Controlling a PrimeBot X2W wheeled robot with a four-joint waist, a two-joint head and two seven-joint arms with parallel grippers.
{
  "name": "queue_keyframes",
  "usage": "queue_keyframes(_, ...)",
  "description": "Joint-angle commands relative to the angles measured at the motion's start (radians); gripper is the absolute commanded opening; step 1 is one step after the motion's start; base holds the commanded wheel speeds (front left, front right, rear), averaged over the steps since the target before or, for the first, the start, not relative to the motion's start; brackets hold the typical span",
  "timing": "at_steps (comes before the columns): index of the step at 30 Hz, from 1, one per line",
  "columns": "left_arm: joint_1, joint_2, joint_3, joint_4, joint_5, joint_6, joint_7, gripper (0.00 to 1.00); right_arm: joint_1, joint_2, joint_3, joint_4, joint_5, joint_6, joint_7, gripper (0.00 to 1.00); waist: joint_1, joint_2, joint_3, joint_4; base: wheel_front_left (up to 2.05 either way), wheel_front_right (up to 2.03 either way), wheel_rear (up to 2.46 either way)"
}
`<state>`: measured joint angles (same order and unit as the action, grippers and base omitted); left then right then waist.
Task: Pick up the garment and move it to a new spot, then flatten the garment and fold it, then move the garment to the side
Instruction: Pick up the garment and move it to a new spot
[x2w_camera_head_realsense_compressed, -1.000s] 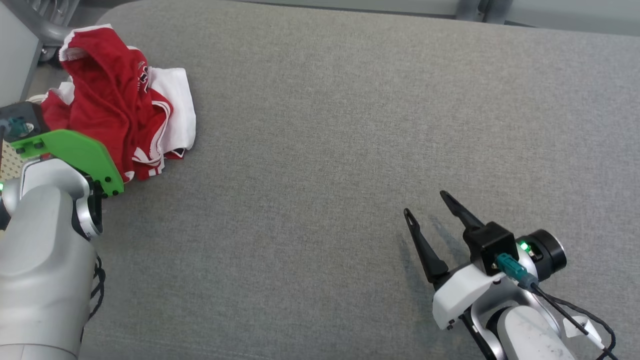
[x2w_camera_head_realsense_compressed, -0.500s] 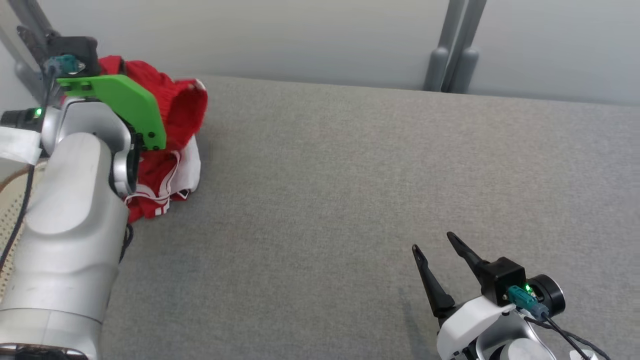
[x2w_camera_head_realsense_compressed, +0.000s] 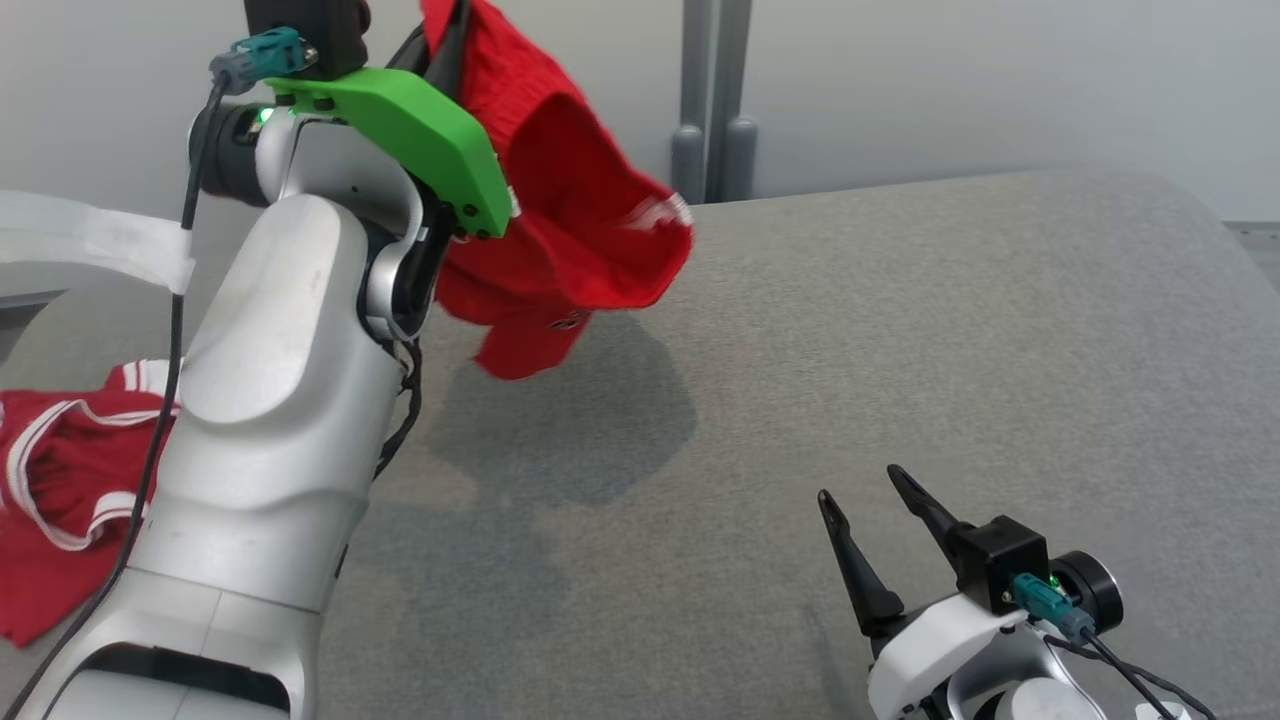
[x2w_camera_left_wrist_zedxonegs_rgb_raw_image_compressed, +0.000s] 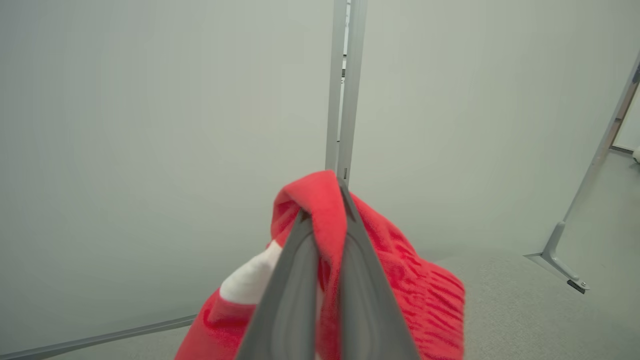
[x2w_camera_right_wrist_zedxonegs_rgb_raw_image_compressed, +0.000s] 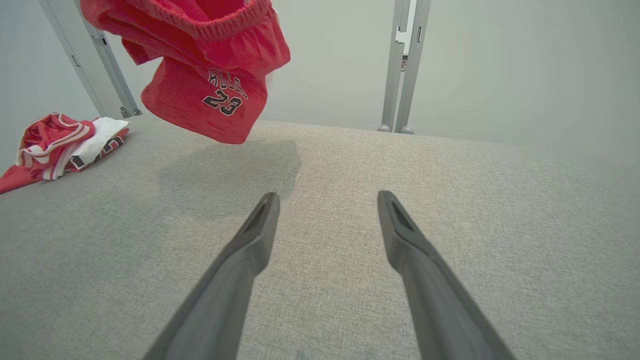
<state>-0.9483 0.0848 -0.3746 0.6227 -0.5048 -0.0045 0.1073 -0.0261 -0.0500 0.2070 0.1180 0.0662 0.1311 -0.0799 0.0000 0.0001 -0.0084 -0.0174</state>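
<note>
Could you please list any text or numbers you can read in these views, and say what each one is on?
"23": on the red garment held by the left gripper, seen in the right wrist view.
Arched letters above it: ending "LLS", start unclear.
Dark marks on the crumpled garment lying apart: too small to read.

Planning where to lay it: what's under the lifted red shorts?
Bare grey table with their shadow; nothing lies there. The shorts hang clear of it. They cover some far edge.
</note>
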Motion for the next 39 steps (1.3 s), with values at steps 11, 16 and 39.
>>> queue_keyframes(11,0.006,-0.031,-0.148,-0.122,-0.234,-0.091,-0.071,0.00,-0.030,-0.001,-0.035,-0.015,0.000,0.000,-0.022,1.00,0.0000,-0.0001,0.107,-0.194,0.00,0.00,0.00)
queue_keyframes(16,0.066,0.006,-0.223,-0.065,-0.197,-0.072,-0.033,0.00,-0.047,-0.001,-0.041,-0.014,0.005,0.000,-0.032,1.00,0.0000,-0.0001,0.145,-0.171,0.00,0.00,0.00)
queue_keyframes(39,0.143,0.171,-0.260,0.212,-0.067,0.101,-0.085,1.00,-0.047,-0.001,-0.039,0.013,-0.006,0.000,-0.017,1.00,0.0000,-0.0001,0.121,-0.079,0.00,0.00,0.00)
